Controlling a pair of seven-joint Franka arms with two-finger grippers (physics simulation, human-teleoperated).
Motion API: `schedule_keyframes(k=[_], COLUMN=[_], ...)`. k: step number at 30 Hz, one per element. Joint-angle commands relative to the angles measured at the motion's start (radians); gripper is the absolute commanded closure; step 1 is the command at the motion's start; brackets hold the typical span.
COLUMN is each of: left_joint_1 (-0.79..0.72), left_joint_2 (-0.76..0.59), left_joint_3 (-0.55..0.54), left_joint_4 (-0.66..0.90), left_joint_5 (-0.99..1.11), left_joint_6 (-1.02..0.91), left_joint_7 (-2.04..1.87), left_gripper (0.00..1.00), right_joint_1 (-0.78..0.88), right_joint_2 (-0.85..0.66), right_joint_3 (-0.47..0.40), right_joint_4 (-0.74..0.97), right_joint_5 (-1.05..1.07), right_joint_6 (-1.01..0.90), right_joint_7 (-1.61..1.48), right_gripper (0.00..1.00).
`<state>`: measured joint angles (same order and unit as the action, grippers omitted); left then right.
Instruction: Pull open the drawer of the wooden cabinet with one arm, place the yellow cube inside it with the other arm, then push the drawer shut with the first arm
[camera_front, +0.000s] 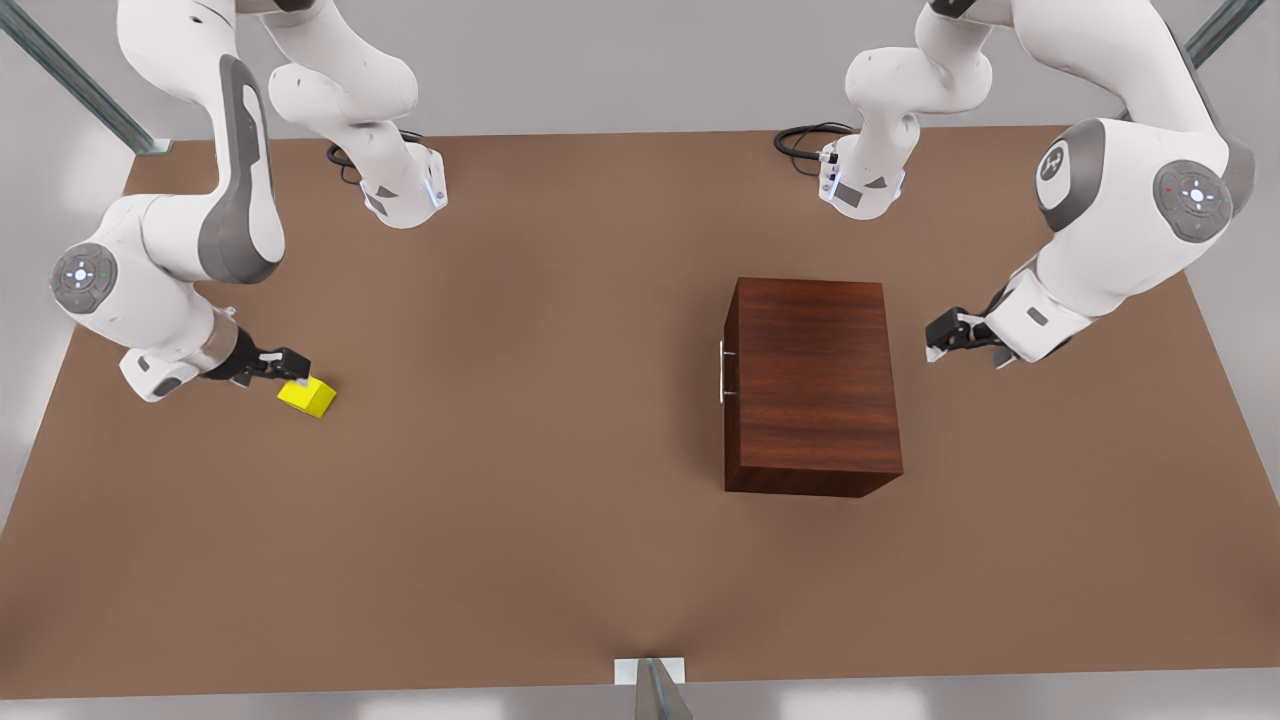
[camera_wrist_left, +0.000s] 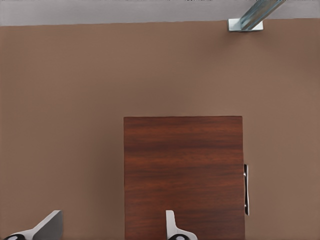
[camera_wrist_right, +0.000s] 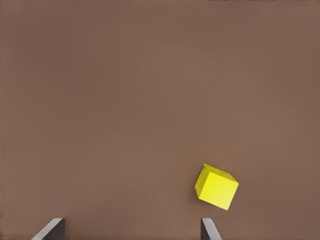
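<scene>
Both grippers stand with their fingers spread and nothing between them. On the front view's right, the left gripper (camera_front: 938, 340) hangs just beside the back of the wooden cabinet (camera_front: 810, 385) — apart from it, on the side away from the handle; its own wrist view looks down on the cabinet (camera_wrist_left: 184, 177) from above, with two pale fingertips (camera_wrist_left: 171, 222) wide apart, one over the cabinet's top and the other over bare table. The drawer's silver bar handle (camera_front: 722, 371) sits flush on the cabinet's face toward the front view's left (the drawer is shut, its front level with the cabinet body), and the same handle (camera_wrist_left: 246, 189) shows along the cabinet's edge in the left wrist view. Well away, on the front view's left, the right gripper (camera_front: 293, 367) is at the yellow cube (camera_front: 308, 396), which rests on the brown table (camera_front: 520, 500) turned at an angle. From the right wrist view the cube (camera_wrist_right: 216, 186) lies just ahead of one dark fingertip (camera_wrist_right: 209, 229) — off to that side, not between the two.
</scene>
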<state>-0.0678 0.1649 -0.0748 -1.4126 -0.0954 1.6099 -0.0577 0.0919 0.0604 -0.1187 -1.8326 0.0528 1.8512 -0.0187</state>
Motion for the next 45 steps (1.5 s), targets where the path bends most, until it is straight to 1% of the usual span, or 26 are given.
schedule_keyframes(k=[1,3,4,5,7,9,10,12,13,14,16,20,21,23,26,28,32,34,38,45], left_joint_1=[-0.001,-0.004,-0.040,-0.073,-0.112,-0.216,-0.308,-0.438,-0.487,-0.572,-0.661,-0.669,-0.672,-0.673,-0.673,-0.673,-0.673,-0.676,-0.676,-0.682], left_joint_2=[-0.002,0.001,0.007,0.008,0.016,0.033,0.047,0.096,0.114,0.143,0.188,0.281,0.317,0.337,0.381,0.401,0.401,0.393,0.401,0.441], left_joint_3=[0.000,0.000,-0.002,-0.002,-0.002,-0.002,-0.002,-0.002,-0.002,-0.002,-0.002,0.004,0.006,0.006,0.006,0.006,0.006,0.007,0.007,0.007], left_joint_4=[-0.005,0.003,-0.005,-0.006,-0.016,-0.017,-0.014,0.015,0.023,0.024,0.024,0.018,0.015,0.007,0.009,0.001,-0.045,-0.058,-0.095,-0.108], left_joint_5=[-0.003,-0.009,0.008,0.048,0.049,0.074,0.135,0.157,0.198,0.256,0.272,0.312,0.315,0.335,0.422,0.436,0.456,0.516,0.543,0.571], left_joint_6=[0.016,0.008,-0.004,-0.033,-0.039,-0.041,-0.039,-0.028,-0.027,-0.012,0.036,0.173,0.180,0.216,0.228,0.239,0.269,0.254,0.249,0.255], left_joint_7=[-0.007,-0.008,-0.013,-0.059,-0.063,-0.114,-0.169,-0.355,-0.445,-0.566,-0.752,-0.758,-0.766,-0.812,-0.814,-0.815,-0.837,-0.837,-0.838,-0.883], left_gripper=[0.00,0.00,0.00,0.00,0.00,0.00,0.00,0.00,0.00,0.00,0.00,0.00,0.00,0.00,0.00,0.00,0.00,0.00,0.00,0.00], right_joint_1=[-0.032,-0.040,-0.043,-0.075,-0.132,-0.169,-0.176,-0.172,-0.176,-0.179,-0.181,-0.227,-0.233,-0.233,-0.238,-0.230,-0.224,-0.210,-0.212,-0.213], right_joint_2=[0.001,0.029,0.068,0.093,0.099,0.119,0.136,0.160,0.171,0.188,0.233,0.249,0.249,0.245,0.248,0.240,0.230,0.223,0.216,0.223], right_joint_3=[-0.001,-0.004,-0.015,-0.032,-0.033,-0.033,-0.032,-0.030,-0.032,-0.032,-0.033,-0.039,-0.039,-0.039,-0.038,-0.036,-0.026,-0.024,-0.024,-0.024], right_joint_4=[0.001,0.027,0.072,0.096,0.096,0.092,0.095,0.092,0.092,0.085,0.084,0.000,-0.039,-0.105,-0.128,-0.178,-0.270,-0.320,-0.361,-0.418], right_joint_5=[-0.002,-0.001,0.001,-0.002,-0.001,-0.002,-0.002,-0.004,-0.001,-0.001,0.001,0.010,0.010,0.010,0.009,0.009,0.007,0.007,-0.004,-0.005], right_joint_6=[0.013,0.007,-0.041,-0.056,-0.055,-0.055,-0.052,-0.038,-0.030,-0.006,0.033,0.172,0.217,0.281,0.304,0.368,0.493,0.556,0.600,0.652], right_joint_7=[-0.007,-0.004,0.006,0.048,0.085,0.082,0.085,0.167,0.177,0.177,0.186,0.194,0.194,0.192,0.195,0.206,0.224,0.240,0.246,0.247], right_gripper=[0.00,0.00,0.00,0.00,0.00,0.00,0.00,0.00,0.00,0.00,0.00,0.00,0.00,0.00,0.00,0.00,0.00,0.00,0.00,0.00])
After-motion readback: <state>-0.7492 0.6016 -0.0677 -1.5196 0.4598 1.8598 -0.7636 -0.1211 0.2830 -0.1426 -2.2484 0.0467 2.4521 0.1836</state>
